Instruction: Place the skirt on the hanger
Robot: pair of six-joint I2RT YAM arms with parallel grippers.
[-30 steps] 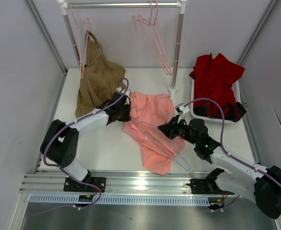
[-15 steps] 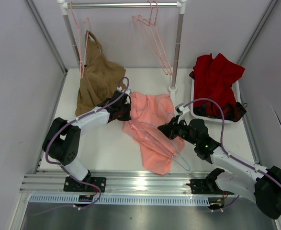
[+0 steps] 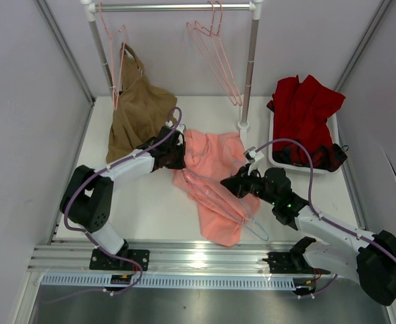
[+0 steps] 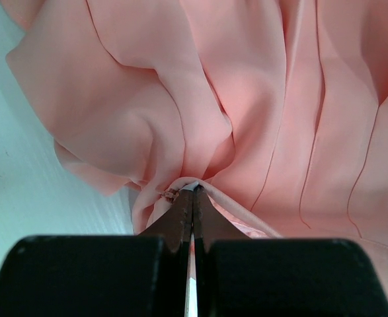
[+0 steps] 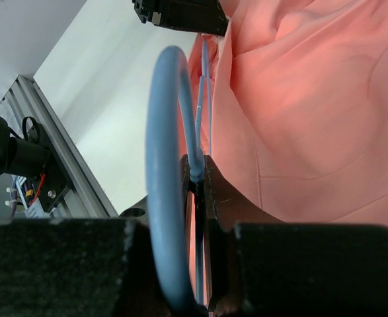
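While my left end effector [image 4: 192,195] pinches the salmon-pink fabric skirt [image 4: 246,99], my right end effector [image 5: 197,173] has nudged its gripped light-blue wire hanger [image 5: 160,132] inward; threading looks underway.

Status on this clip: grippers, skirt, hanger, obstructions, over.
Left gripper shut on skirt fold. Right gripper shut on hanger wire by its hook, hanger lying across skirt. Tan garment beside left gripper, clear of the hanger.
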